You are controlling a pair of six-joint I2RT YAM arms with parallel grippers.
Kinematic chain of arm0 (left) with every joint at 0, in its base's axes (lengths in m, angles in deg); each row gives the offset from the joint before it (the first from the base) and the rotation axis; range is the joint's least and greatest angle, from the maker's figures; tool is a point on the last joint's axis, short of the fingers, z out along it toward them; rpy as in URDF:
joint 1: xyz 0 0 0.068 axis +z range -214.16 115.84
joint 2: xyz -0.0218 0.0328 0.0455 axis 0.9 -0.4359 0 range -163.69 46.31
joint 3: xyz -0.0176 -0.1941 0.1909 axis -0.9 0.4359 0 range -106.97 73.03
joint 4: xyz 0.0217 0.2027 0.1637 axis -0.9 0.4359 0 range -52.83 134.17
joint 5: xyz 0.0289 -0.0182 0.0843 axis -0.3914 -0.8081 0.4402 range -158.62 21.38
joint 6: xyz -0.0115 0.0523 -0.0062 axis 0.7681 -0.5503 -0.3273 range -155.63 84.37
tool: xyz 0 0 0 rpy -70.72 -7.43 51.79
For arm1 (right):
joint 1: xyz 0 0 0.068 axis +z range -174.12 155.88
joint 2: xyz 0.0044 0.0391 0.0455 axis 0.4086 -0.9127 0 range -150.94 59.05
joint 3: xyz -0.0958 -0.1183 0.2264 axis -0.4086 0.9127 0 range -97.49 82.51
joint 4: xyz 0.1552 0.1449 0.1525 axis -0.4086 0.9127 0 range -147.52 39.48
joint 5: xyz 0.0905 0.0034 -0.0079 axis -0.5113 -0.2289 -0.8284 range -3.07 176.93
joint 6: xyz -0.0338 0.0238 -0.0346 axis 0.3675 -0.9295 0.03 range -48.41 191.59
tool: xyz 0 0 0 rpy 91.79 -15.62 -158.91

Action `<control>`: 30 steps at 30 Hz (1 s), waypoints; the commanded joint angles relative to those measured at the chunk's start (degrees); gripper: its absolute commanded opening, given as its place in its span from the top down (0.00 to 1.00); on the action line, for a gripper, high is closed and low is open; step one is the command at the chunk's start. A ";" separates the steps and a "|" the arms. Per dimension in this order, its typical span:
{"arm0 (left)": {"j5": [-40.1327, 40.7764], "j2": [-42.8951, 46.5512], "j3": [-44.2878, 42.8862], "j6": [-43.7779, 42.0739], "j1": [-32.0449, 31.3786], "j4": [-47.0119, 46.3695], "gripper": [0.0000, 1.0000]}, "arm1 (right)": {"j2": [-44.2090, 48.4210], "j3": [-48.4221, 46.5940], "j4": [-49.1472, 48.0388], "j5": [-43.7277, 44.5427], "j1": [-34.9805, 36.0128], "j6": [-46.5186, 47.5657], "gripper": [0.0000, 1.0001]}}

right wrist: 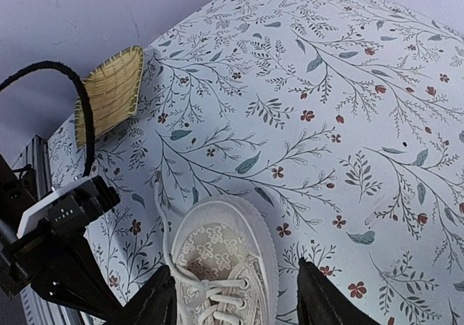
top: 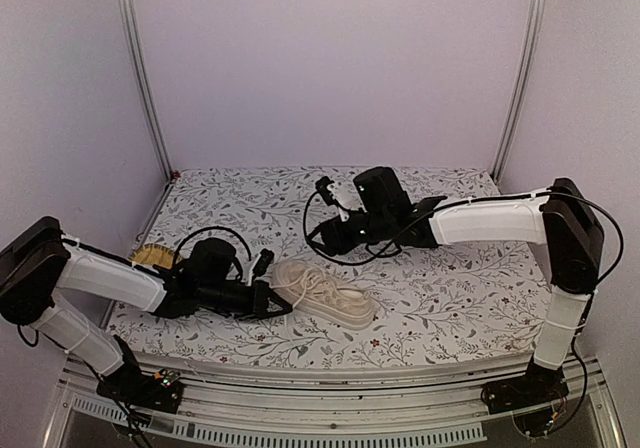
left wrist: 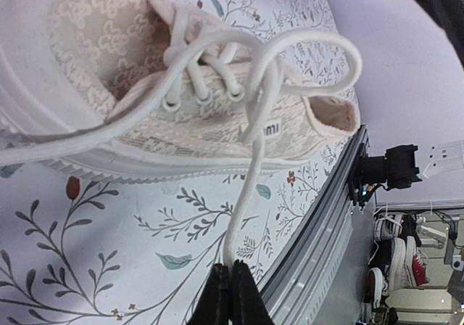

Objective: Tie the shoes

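Shoe (top: 325,293): a cream low-top with a thick pale sole is seen sole-down on the desk (top: 450,298), towards the near edge and a little left of the middle.
Desk cover: the surface is covered by a white cloth (right wrist: 348,85) printed with leafy stems and small red flowers.
Laces: pale laces (left wrist: 210,64) are threaded through the eyelets, and one loose lace (left wrist: 250,173) is drawn in a loop over the tongue, down the side of the shoe and across the cloth.
Left fingers (left wrist: 217,299): they are closed tight on the end of that loose lace, low over the cloth and just beside the shoe, on its left in the top view.
Lace tension: the held strand is seen running fairly straight from the grip up to the shoe.
Right fingers (right wrist: 319,299): they are held apart, above the shoe, with the laced front part framed between them in the right wrist view; nothing is gripped, and contact with the shoe cannot be told.
Right arm: it is stretched in from the right, its wrist raised behind the shoe in the top view.
Woven mat (right wrist: 109,93): a flat yellow mat is laid at the desk's left edge, well apart from the shoe, behind the left arm.
Black cable (right wrist: 76,100): it is arched over the left wrist.
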 commanded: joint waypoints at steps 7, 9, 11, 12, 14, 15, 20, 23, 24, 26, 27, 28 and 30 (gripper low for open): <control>1.29 -2.31 2.54 -0.29 -0.92 -1.84 1.00 | -11.77 -14.84 17.41 -4.05 3.66 11.79 0.45; 2.12 -2.41 3.24 0.25 -1.05 -2.15 1.00 | -13.37 -16.58 19.59 -5.57 4.07 14.46 0.46; 2.69 -2.03 4.26 1.05 -1.13 -3.42 1.00 | -14.59 -17.74 20.70 -7.09 4.71 16.43 0.47; 2.85 -1.87 4.73 1.46 -1.19 -4.00 1.00 | -14.88 -18.01 21.10 -7.48 5.01 17.19 0.47; 3.14 -1.59 5.21 2.05 -1.21 -4.80 1.00 | -16.16 -19.18 22.25 -7.68 5.53 19.08 0.50; 3.30 -1.49 5.29 2.10 -1.22 -4.87 1.00 | -16.52 -19.58 22.89 -7.49 5.72 19.95 0.51; 3.63 -1.54 4.96 2.36 -1.33 -5.18 1.00 | -18.88 -21.06 23.71 -1.24 6.94 23.77 0.54; 3.57 -1.68 4.94 2.57 -1.38 -5.41 1.00 | -19.93 -21.73 24.16 3.56 7.57 26.41 0.58; 3.64 -1.75 4.95 2.58 -1.43 -5.41 1.00 | -20.29 -22.07 24.30 5.00 7.83 27.18 0.59; 3.65 -1.81 5.10 2.68 -1.39 -5.54 1.00 | -20.92 -22.63 24.71 6.90 8.29 28.96 0.63; 3.64 -1.85 5.14 2.67 -1.45 -5.58 1.00 | -21.05 -22.81 24.72 7.50 8.52 30.15 0.67; 3.70 -1.80 5.14 2.73 -1.54 -5.71 1.00 | -21.09 -23.00 24.64 7.94 8.73 30.96 0.76; 3.95 -1.81 5.14 2.80 -1.51 -5.84 1.00 | -20.99 -23.13 24.25 8.39 9.03 31.85 0.90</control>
